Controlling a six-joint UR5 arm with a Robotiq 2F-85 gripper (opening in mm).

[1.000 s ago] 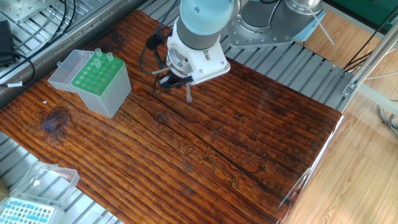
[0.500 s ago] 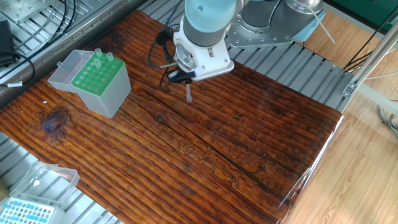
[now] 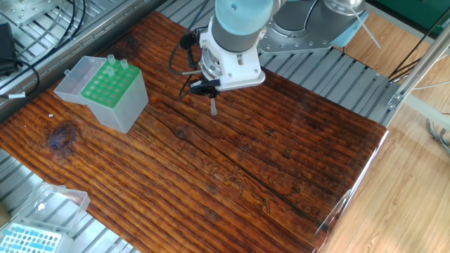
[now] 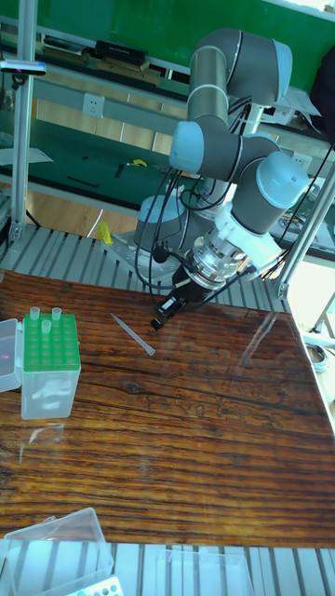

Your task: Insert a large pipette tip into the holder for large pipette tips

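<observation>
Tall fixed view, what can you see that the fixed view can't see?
Only the tall fixed view shows the arm's upper joints and the green wall behind them. Both views show the light wooden floor beside the table. Both show the green-topped holder, the large pipette tip and the gripper close to it.

Green-gridded holder [image 3: 107, 86], dark-streaked wooden table [image 3: 232, 169]
</observation>
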